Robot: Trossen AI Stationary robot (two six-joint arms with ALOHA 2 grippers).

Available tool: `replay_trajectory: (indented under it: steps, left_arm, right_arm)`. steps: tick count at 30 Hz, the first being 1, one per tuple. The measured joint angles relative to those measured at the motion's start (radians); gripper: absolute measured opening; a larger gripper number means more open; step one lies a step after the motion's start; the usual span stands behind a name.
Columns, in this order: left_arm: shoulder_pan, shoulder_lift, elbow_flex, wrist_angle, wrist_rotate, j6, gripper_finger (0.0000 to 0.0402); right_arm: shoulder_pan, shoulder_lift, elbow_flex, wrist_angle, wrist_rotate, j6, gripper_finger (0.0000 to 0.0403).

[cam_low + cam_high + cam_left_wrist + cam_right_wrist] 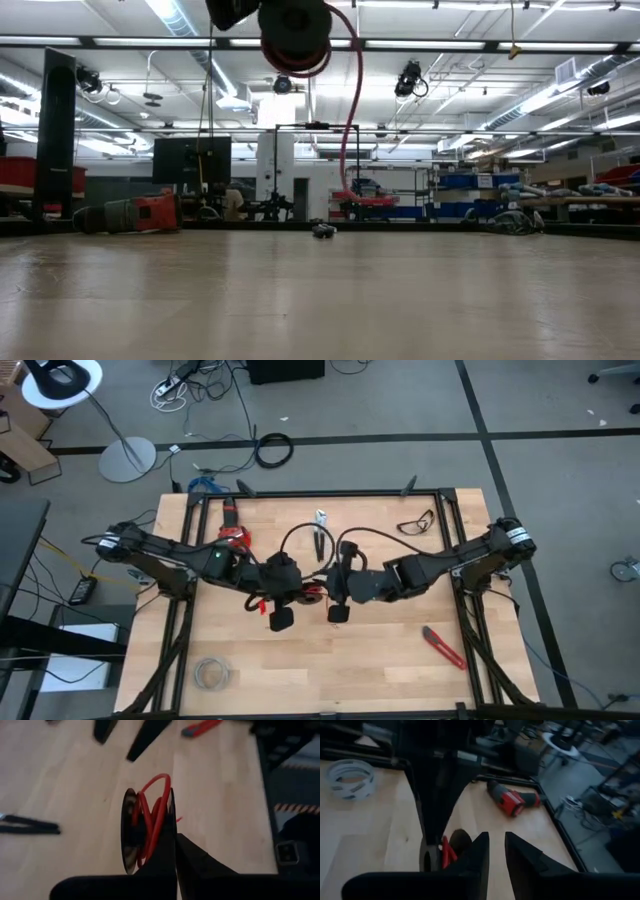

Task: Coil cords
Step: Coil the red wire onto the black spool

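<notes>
Lying on the table (400, 660) from left to right are a tape roll (210, 674) near the front left corner, a red drill (233, 536) toward the back left, pliers (321, 532) at back centre, safety glasses (417, 520) at back right, and a red cutter (443, 647) at front right.

Both arms meet over the table's middle. The left gripper (175, 837) has its fingers closed together on the rim of a black spool (131, 832), which is lifted off the table. The red cord (152, 815) is wound partly onto this spool; in the low view one length of it hangs in a loop beside the spool, down toward the table.

The right gripper (496, 845) sits just beside the spool with its fingers a small way apart and nothing seen between them. The left arm's fingers block much of its view of the spool.
</notes>
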Motion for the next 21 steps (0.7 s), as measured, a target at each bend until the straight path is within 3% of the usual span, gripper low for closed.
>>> replay_trajectory:
  steps: [6, 11, 16, 21]
  left_arm:
    - [0.046, -0.062, -0.222, 0.326, 0.08, -0.046, 0.0]
    - [0.07, -0.079, -0.35, 0.528, 0.118, -0.082, 0.0]
    - [0.08, -0.079, -0.392, 0.584, 0.116, -0.089, 0.0]
    - [0.083, -0.09, -0.392, 0.599, 0.076, -0.074, 0.0]
  right_arm:
    - [0.034, 0.0, 0.0, -0.078, 0.127, 0.162, 0.0059]
    - [0.035, 0.0, -0.001, -0.185, 0.143, 0.278, 0.0059]
    - [0.037, 0.0, -0.001, -0.246, 0.143, 0.314, 0.0059]
    - [0.041, 0.0, -0.001, -0.305, 0.067, 0.279, 0.0059]
